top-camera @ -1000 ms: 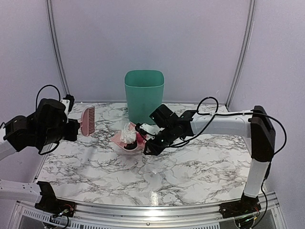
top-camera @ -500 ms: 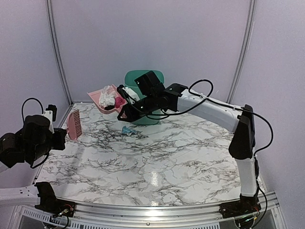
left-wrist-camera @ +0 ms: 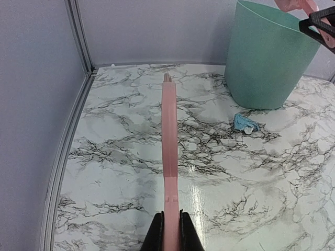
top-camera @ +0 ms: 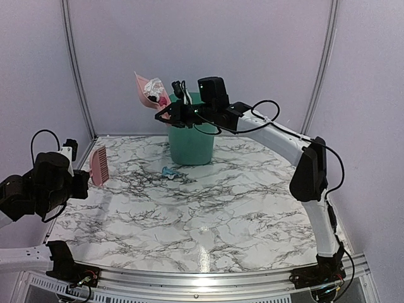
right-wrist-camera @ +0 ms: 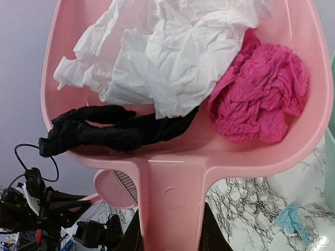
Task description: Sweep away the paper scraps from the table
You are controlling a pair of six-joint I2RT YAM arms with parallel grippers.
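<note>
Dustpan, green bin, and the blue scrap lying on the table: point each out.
dustpan (right-wrist-camera: 178, 157): right wrist view, bare pink floor above the handle.
green bin (left-wrist-camera: 267, 57): left wrist view, outer wall.
blue scrap (left-wrist-camera: 245, 123): left wrist view, middle of the crumple.

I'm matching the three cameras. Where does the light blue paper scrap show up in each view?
Top external: light blue scrap left of centre, by the green bin's foot.
Left wrist: right of centre, before the bin.
Right wrist: bottom right corner, below the pink dustpan.
Shared landmark: that dustpan, above the bin in top external, top right in left wrist.
</note>
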